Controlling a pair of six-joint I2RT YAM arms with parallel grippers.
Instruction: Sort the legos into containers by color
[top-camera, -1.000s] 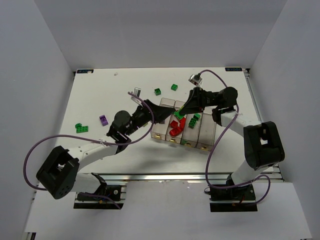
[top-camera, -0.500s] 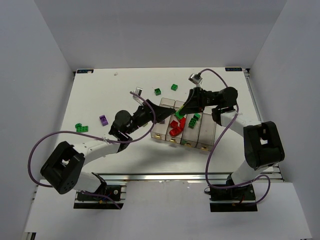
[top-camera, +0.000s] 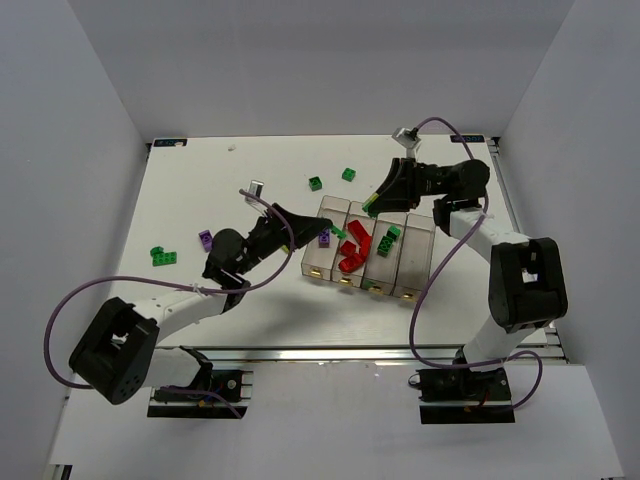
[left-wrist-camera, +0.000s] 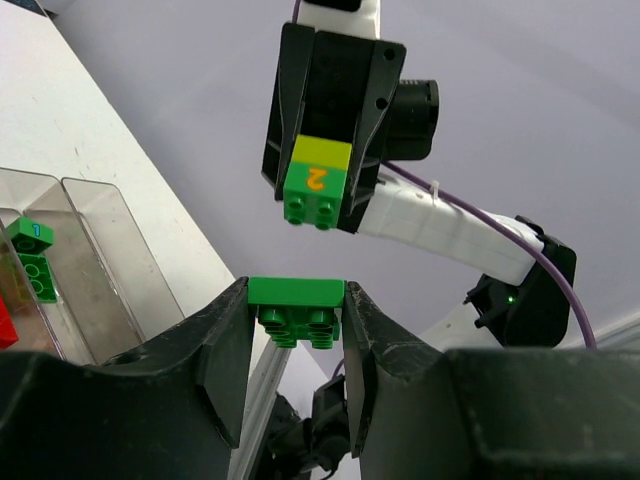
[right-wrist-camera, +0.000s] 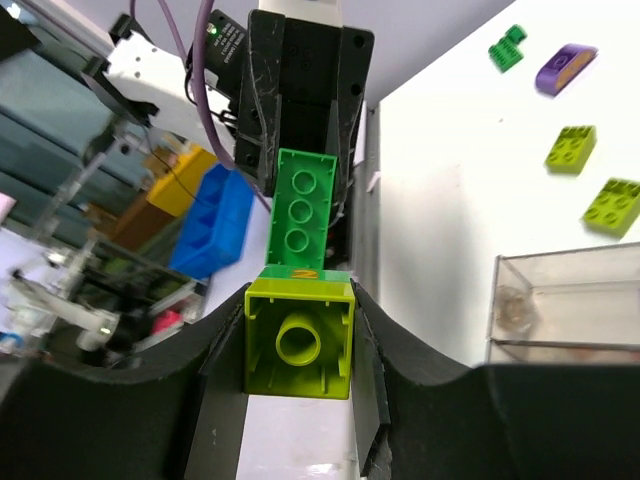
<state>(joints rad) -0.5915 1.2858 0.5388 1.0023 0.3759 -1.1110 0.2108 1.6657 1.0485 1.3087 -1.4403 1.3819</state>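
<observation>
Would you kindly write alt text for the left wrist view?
The left pincer grips a green brick; facing it, the right pincer holds a yellow-green-on-green stack marked 2. Clear bins sit at left.

White surface (top-camera: 200, 190) boxed in by 3 plain pale grey walls (top-camera: 90, 130): left, back, right. Silver rail (top-camera: 330, 353) runs along its near edge. Small dark label (top-camera: 168, 143) at the far-left corner, second label (top-camera: 467, 138) at the far-right. Right wrist view: blurred blue box (right-wrist-camera: 215, 220) just beside an orange box (right-wrist-camera: 178, 190), off the surface.
</observation>
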